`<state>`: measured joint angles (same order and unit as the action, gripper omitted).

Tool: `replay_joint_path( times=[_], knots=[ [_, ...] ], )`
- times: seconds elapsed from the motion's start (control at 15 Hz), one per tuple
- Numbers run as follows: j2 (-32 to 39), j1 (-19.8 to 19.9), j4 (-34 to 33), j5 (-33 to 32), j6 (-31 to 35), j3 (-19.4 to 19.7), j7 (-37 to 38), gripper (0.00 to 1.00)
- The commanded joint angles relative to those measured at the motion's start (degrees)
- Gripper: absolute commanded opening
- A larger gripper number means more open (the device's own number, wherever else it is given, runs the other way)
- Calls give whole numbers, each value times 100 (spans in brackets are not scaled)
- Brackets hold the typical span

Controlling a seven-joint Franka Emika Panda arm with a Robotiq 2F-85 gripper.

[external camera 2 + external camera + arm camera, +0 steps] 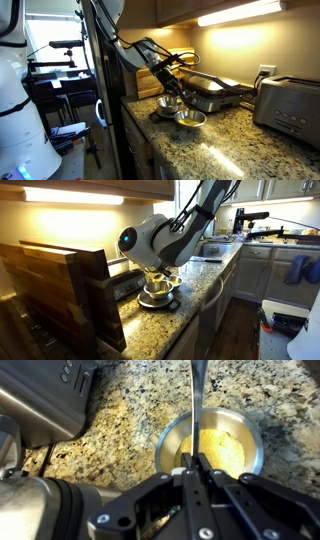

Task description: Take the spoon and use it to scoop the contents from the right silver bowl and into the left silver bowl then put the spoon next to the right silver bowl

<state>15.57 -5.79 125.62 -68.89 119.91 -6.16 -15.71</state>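
My gripper [193, 460] is shut on the spoon [197, 400]. The thin metal handle runs straight up the wrist view. Right under the jaws is a silver bowl [235, 430] with yellow grains in its bottom. The spoon's scoop end is hidden by the fingers. In both exterior views two silver bowls stand side by side. The gripper [170, 88] hangs low over one bowl [169, 104]; the other bowl [191, 119] [158, 298] sits beside it. They also show under the arm. I cannot tell which bowl is the smaller.
A black and silver appliance [212, 92] stands just behind the bowls, and also shows in the wrist view [40, 400]. A toaster [290, 112] is further along the counter. A wooden block [60, 285] stands close by. The counter edge [205, 305] drops off beside the bowls.
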Motion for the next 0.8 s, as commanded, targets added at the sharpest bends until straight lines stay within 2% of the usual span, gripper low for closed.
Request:
replay_joint_path(
  times=[0.0,0.13,0.73],
  knots=[
    [-210,-99,304,-491,-157,-11,438,2],
    [-224,-147,366,-763,-202,-39,673,2],
    [-263,-217,594,-1259,-317,-146,1213,2]
  ],
)
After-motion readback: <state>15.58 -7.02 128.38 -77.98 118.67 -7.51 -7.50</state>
